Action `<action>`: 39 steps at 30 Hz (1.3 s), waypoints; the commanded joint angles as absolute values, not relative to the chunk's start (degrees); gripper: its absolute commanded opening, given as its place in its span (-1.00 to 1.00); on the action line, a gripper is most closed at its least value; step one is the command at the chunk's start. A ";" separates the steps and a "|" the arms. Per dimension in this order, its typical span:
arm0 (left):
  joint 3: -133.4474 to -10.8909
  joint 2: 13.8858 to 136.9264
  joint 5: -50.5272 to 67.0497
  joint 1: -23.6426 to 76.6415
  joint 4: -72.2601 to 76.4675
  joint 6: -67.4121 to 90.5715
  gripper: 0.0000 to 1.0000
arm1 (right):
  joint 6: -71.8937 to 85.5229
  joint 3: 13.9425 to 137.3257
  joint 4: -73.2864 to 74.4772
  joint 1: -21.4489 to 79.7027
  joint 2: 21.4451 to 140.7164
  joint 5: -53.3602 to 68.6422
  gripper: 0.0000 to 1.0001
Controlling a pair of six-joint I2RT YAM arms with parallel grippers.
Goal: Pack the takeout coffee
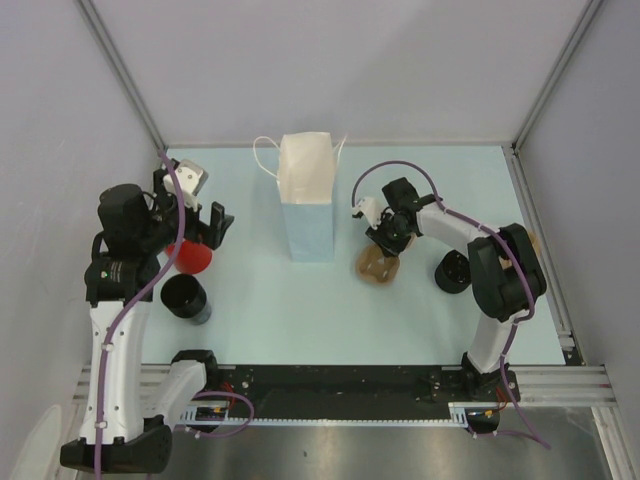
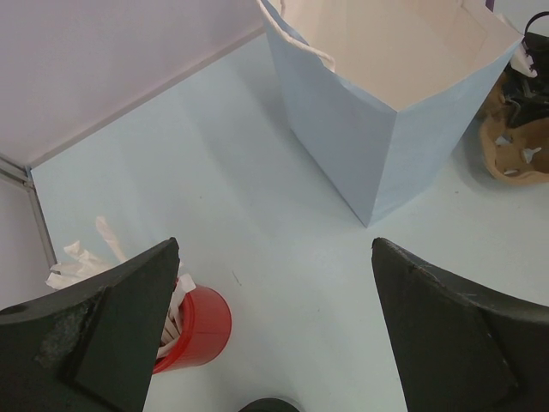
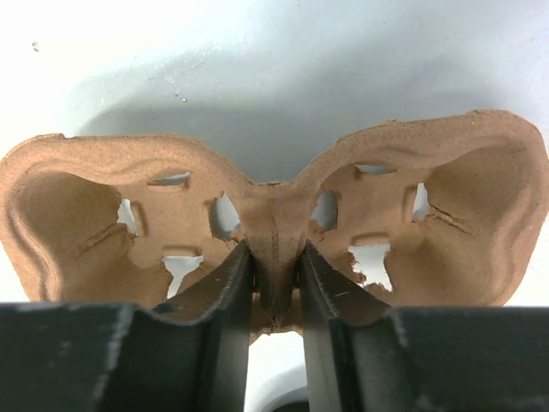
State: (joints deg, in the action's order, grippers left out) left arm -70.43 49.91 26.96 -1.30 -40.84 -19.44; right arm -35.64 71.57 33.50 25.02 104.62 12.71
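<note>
The takeout coffee (image 1: 186,297), a short black cup with a black top, stands at the near left; its rim shows at the bottom of the left wrist view (image 2: 270,405). A second black round cup-like thing (image 1: 452,271) sits by the right arm. The pale-blue paper bag (image 1: 308,205) stands open in the middle, also in the left wrist view (image 2: 386,112). My left gripper (image 1: 205,225) (image 2: 274,249) is open and empty above the red cup. My right gripper (image 1: 385,245) (image 3: 274,257) is shut on the middle ridge of the brown pulp cup carrier (image 1: 377,266) (image 3: 77,223).
The red cup of white straws (image 1: 192,257) (image 2: 202,330) stands just under the left gripper, beside the black cup. Grey walls and metal posts (image 1: 130,90) bound the table on three sides. The carrier lies right of the bag.
</note>
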 commanded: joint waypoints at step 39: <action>-115.31 89.99 23.30 8.26 -50.62 -10.99 0.98 | -36.48 85.93 7.20 22.59 70.75 -17.67 -0.46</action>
